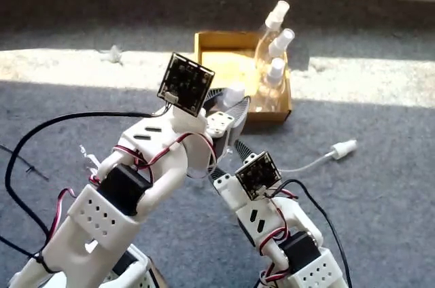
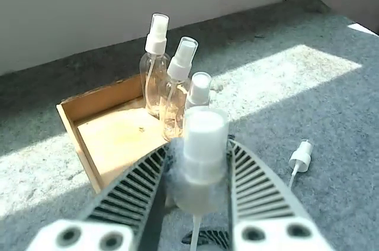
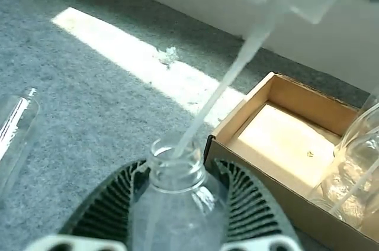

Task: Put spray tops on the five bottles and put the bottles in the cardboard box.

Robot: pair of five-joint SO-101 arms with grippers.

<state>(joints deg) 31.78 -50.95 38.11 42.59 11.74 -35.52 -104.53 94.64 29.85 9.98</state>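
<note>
High view: three bottles point(image 1: 270, 90) stand in one cardboard box point(image 1: 224, 70).

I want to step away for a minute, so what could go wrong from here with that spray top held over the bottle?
The dip tube enters the bottle at a slant, so the spray top in the left hand might seat crooked. The right hand grips just below the neck; downward pressure could slip the bottle. The three capped bottles in the cardboard box stand close and could be knocked.
</note>
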